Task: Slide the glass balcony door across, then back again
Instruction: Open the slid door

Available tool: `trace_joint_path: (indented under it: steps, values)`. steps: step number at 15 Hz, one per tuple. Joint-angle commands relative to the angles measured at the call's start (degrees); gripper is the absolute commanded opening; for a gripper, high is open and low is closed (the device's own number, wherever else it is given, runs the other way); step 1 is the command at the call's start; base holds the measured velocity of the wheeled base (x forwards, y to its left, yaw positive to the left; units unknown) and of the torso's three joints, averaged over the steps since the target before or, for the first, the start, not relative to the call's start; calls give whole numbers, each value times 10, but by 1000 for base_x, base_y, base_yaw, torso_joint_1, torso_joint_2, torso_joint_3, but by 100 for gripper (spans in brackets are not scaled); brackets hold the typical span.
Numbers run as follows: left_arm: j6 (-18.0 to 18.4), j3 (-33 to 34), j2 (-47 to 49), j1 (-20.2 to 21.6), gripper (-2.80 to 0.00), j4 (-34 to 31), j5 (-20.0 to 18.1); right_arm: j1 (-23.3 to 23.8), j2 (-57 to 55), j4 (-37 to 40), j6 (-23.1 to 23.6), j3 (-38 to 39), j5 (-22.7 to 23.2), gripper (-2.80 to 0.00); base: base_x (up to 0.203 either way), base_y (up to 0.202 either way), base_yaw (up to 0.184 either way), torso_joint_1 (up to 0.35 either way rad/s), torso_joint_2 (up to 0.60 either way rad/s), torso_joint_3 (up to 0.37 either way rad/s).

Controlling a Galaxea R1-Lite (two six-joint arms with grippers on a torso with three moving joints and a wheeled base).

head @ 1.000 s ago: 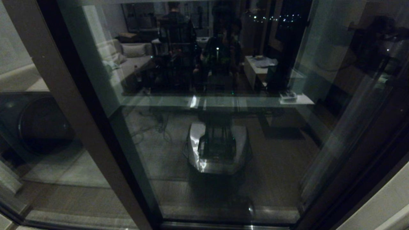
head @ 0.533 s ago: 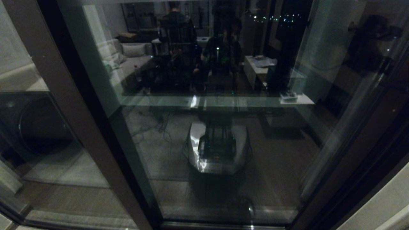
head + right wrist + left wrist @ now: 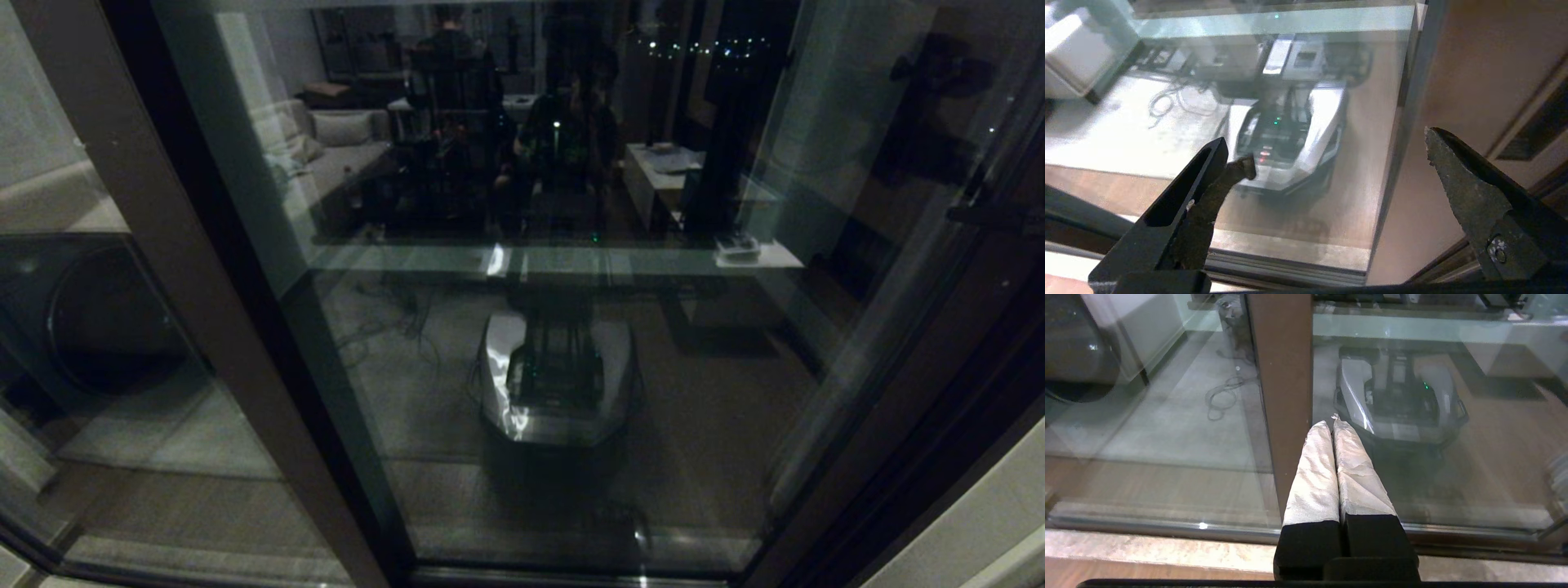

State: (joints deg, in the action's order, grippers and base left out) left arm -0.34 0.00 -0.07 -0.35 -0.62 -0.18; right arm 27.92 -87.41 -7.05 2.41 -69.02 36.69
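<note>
**Mia:** Glass is nearly all I can see. The glass balcony door [image 3: 702, 392] is very tall and stands right in front of the robot, filling the head view from top to bottom.

**Ben:** What holds the glass?

**Mia:** A dark brown metal post [image 3: 188, 269] runs up its left side, and there is a darker frame on the right. The robot's own base [image 3: 559, 384] shows in the glass like in a mirror.

**Ben:** Is the door hard to move?

**Mia:** I think it is heavy and stiff, and it should roll along its rail at the floor. The glass looks slippery and could break. So I would push on the brown metal edge, not on the glass. I cannot find a handle from here.

**Ben:** Where are the claws?

**Mia:** The left claw [image 3: 1333, 421] is pressed tight together with nothing in it. Its silvery tips sit right by the brown post [image 3: 1284, 375]. I cannot tell if they touch it. The right claw [image 3: 1327, 136] is spread wide and holds nothing. It is close to the glass, near the door's right edge.

**Ben:** Any words to read?

**Mia:** No. Just a tiny green light [image 3: 1276, 121] on the mirrored base.
</note>
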Motion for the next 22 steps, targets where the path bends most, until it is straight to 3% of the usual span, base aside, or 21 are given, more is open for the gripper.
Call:
trace_joint_path:
  steps: [1,2,3,9,13,16,19,22]
  values:
    - [0,1,0,0,-280,0,0,15,27,-1,-1,1,0,0,0,0,0,0,0,0]
    - [0,1,0,0,-280,0,0,28,42,-1,0,2,2,-152,0,0,0,0,0,0]
    - [0,1,0,0,-280,0,0,44,55,0,5,3,2,-280,0,0,0,0,0,0]
    - [0,1,0,0,-280,0,0,132,98,52,80,-14,-1,-280,0,0,0,0,0,0]
    - [0,1,0,0,-280,0,0,129,54,67,79,-45,-30,-280,0,0,0,0,0,0]
    - [0,1,0,0,-280,0,0,121,3,65,66,-83,-83,-280,0,0,0,0,0,0]
    - [0,1,0,0,-280,0,0,85,-34,60,29,-110,-167,-280,0,0,0,0,0,0]
    - [0,1,0,0,-280,0,0,76,-54,33,21,-110,-173,-280,0,0,0,0,0,0]
